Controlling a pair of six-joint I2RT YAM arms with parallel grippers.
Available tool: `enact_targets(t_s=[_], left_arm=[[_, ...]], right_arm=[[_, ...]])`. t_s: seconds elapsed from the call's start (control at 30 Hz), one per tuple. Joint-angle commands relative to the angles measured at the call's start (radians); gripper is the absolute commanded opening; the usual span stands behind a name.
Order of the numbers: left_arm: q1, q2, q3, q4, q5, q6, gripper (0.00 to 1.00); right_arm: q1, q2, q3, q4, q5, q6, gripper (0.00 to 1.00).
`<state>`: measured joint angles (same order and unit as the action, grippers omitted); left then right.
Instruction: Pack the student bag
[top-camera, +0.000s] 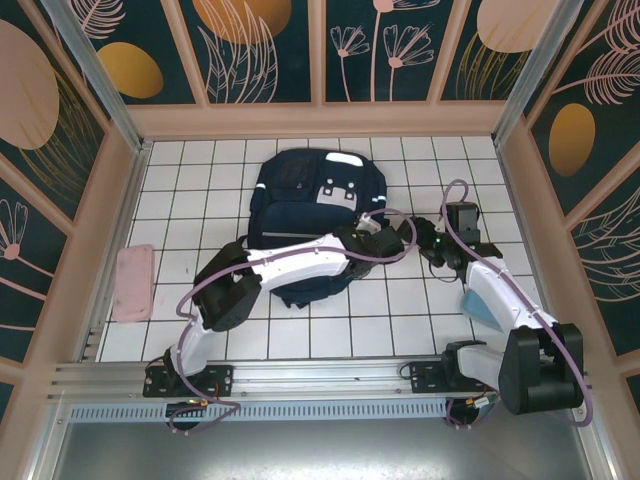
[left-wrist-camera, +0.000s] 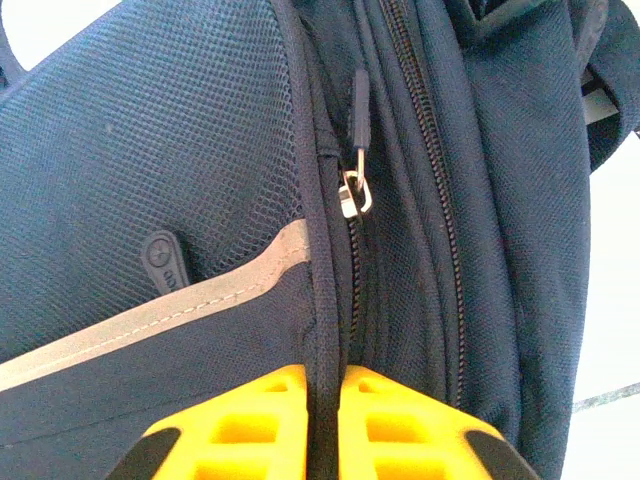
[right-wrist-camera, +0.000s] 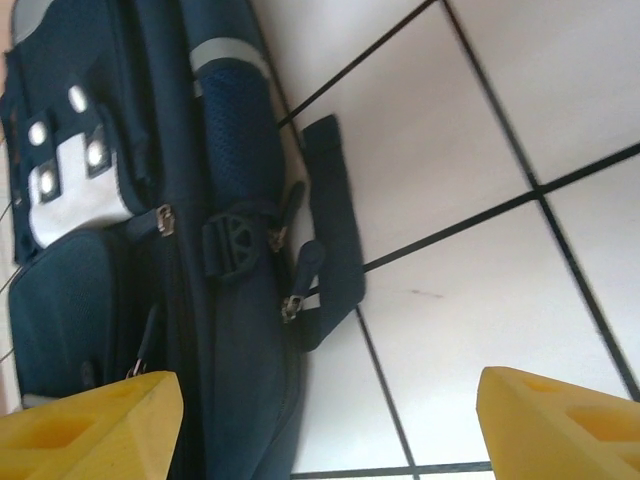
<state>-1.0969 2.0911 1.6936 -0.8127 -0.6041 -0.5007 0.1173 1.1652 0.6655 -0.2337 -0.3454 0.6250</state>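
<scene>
The navy student bag (top-camera: 305, 185) lies flat on the white tiled floor, its white and grey patches toward the right. My left gripper (top-camera: 388, 240) reaches across the bag to its right side. In the left wrist view its yellow fingers (left-wrist-camera: 260, 415) are shut on a dark piped seam of the bag (left-wrist-camera: 150, 150), just below a metal zipper pull (left-wrist-camera: 355, 190). My right gripper (top-camera: 432, 247) hovers right of the bag. Its yellow fingers (right-wrist-camera: 100, 420) stand wide open, nothing between them, over the bag's edge (right-wrist-camera: 240, 350) and bare tile. A zipper pull (right-wrist-camera: 296, 300) and a loose strap (right-wrist-camera: 335, 225) lie ahead.
A flat pink item (top-camera: 132, 282) lies at the left side of the floor near the wall. Patterned walls enclose the floor on three sides. A metal rail (top-camera: 300, 375) with both arm bases runs along the near edge.
</scene>
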Motion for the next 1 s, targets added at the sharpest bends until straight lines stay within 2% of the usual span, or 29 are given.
enact_targets(t_s=[0.0,0.27,0.47,0.6,0.77,0.97], left_arm=[[0.031,-0.129,-0.056,0.042,-0.068,0.005,0.07],[0.064,-0.269,-0.171,0.151,-0.008,0.037,0.01],[0.071,-0.295,-0.199,0.167,0.0,0.036,0.01],[0.073,-0.295,-0.202,0.174,0.01,0.036,0.0],[0.072,-0.3,-0.21,0.18,0.016,0.031,0.0],[0.073,-0.325,-0.249,0.199,0.004,0.013,0.0]], right_arm=[[0.003,0.031,0.04,0.067,-0.135,-0.036,0.75],[0.115,0.18,0.172,0.109,-0.215,-0.017,0.61],[0.149,0.325,0.312,0.086,-0.113,0.015,0.48],[0.169,0.449,0.417,0.037,-0.107,-0.03,0.42],[0.22,0.537,0.552,-0.066,-0.037,-0.236,0.46],[0.24,0.594,0.645,-0.189,-0.038,-0.478,0.56]])
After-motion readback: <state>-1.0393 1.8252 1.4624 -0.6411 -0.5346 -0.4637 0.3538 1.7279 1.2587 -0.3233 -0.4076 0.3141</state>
